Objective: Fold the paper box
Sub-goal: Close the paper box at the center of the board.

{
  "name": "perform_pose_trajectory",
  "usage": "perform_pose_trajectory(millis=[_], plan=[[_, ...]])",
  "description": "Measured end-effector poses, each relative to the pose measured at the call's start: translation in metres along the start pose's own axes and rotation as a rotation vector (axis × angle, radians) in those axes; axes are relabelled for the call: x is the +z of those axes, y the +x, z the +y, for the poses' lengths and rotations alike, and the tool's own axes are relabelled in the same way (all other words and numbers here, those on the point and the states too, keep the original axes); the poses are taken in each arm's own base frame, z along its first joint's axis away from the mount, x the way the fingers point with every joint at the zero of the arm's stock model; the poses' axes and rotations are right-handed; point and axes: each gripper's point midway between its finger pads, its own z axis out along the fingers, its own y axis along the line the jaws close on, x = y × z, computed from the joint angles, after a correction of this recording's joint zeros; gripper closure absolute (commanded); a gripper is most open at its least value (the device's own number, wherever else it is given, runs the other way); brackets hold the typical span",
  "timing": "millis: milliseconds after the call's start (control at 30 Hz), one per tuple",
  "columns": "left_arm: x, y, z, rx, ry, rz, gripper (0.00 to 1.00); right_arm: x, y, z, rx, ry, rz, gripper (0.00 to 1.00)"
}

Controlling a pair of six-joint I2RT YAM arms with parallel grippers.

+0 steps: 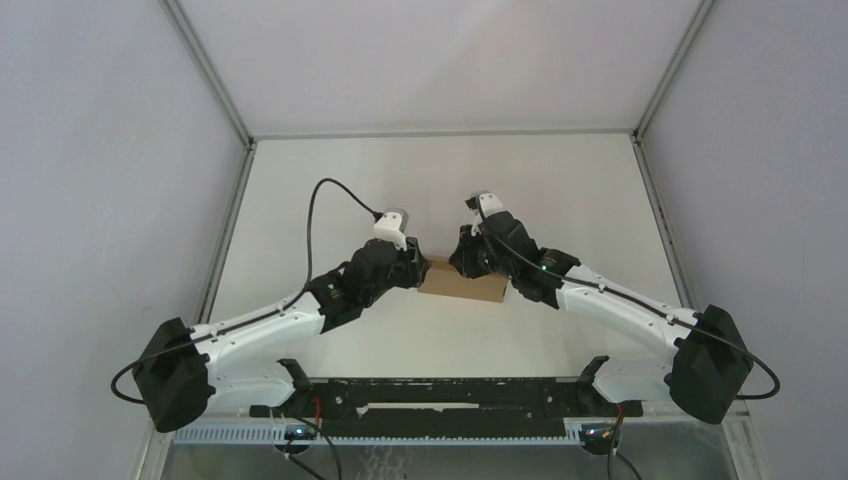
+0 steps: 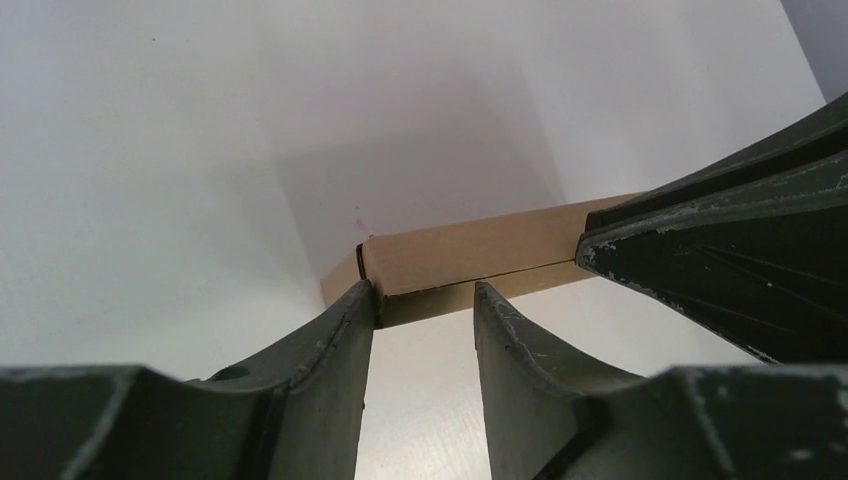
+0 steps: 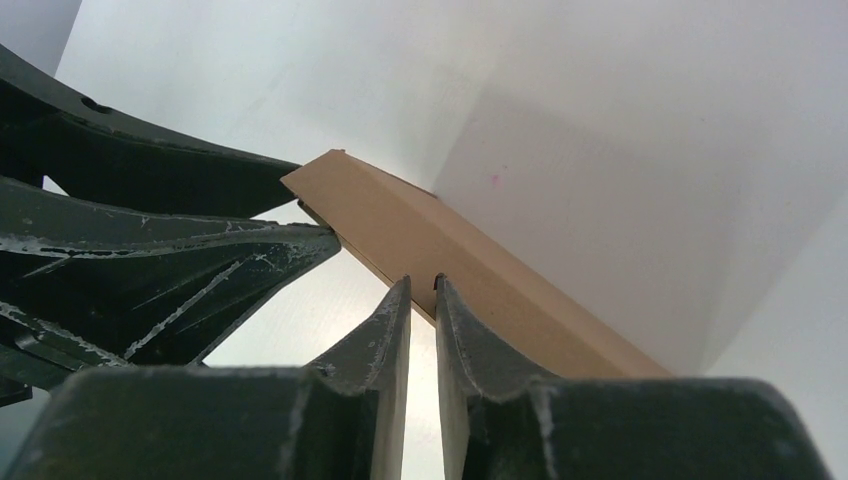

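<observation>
**Left end effector** [image 2: 425,300]: the two dark fingers [image 2: 335,370] stand clearly parted, with bare worktop [image 1: 420,180] showing through the gap. The tip of one finger touches the near corner of the paper box [image 2: 470,250]. The other tip sits just under the box's lower edge. Nothing is clamped between them.

**Right end effector** [image 3: 422,285]: the fingers are drawn almost together, leaving only a thin slit. Both tips meet the long lower edge of the box, close to its end. It cannot be determined from the wrist view whether they pinch that edge or merely rest against it.

**Paper box:** plain brown cardboard, seen as a flat, closed rectangular form. It is held above the pale worktop near the middle, directly between the two end effectors. From overhead the left unit covers its left end and the right unit covers its upper right part. Each wrist view shows the opposite unit's fingers against the far end of the box.

**Surroundings:** both arms reach inward from their bases at the near edge. A black cable [image 1: 318,205] loops above the left arm. Pale panels enclose the worktop on three sides.
</observation>
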Motion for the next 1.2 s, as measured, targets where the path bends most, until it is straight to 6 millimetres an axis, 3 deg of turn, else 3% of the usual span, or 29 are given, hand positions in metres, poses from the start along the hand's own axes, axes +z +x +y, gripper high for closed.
perform_pose_trajectory(millis=[267,433,500,600,800,1200], plan=[[-0.007,0.002,0.0,-0.003,0.008,0.018,0.54,0.001,0.0,0.0,0.0,-0.002,0.0,0.78],[-0.007,0.003,0.002,0.0,-0.003,0.02,0.7,0.005,0.0,0.0,0.0,0.0,-0.004,0.78],[-0.007,0.003,0.006,0.003,-0.02,0.019,0.71,0.006,-0.001,0.0,0.0,0.0,-0.008,0.79],[-0.007,0.003,0.008,0.004,-0.029,0.018,0.69,0.009,-0.001,0.0,0.0,-0.001,-0.016,0.78],[-0.009,0.003,0.002,0.001,-0.001,0.026,0.52,0.016,0.0,0.0,0.002,-0.01,-0.032,0.79],[-0.024,0.014,-0.003,0.006,0.052,0.089,0.5,0.024,0.006,-0.003,0.028,-0.031,-0.074,0.76]])
